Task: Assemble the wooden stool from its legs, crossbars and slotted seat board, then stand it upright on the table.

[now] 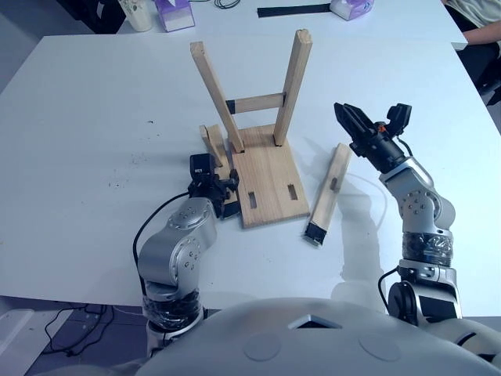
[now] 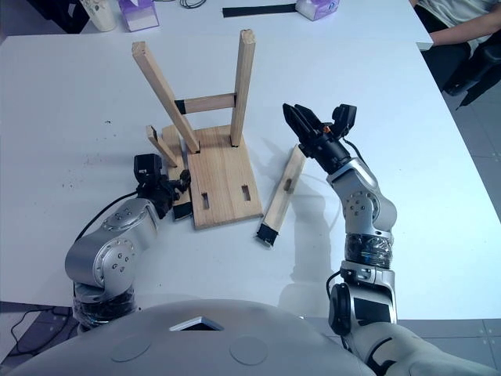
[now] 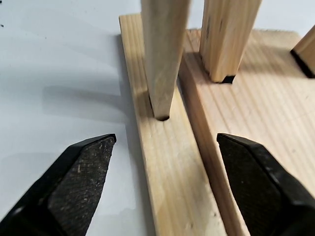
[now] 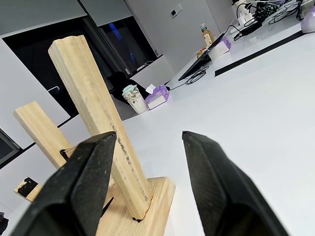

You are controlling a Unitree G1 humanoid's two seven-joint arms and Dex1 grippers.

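The slotted seat board (image 1: 270, 178) lies flat on the white table (image 1: 94, 141). Two legs (image 1: 213, 90) (image 1: 291, 82) stand upright in it, joined by a crossbar (image 1: 257, 103). Another leg (image 3: 162, 167) lies flat along the board's left edge, with a short crossbar (image 3: 162, 54) stuck upright in it. My left gripper (image 3: 167, 140) is open, one finger on each side of this flat leg. A loose leg (image 1: 329, 192) lies to the right of the board. My right gripper (image 1: 352, 121) hangs open above the table, right of the upright legs (image 4: 98, 128).
Along the table's far edge stand a white cup (image 1: 138, 13), two tissue boxes (image 1: 174, 13) (image 1: 351, 8) and a black strip (image 1: 293, 10). Bare table spreads to the left and right of the stool parts.
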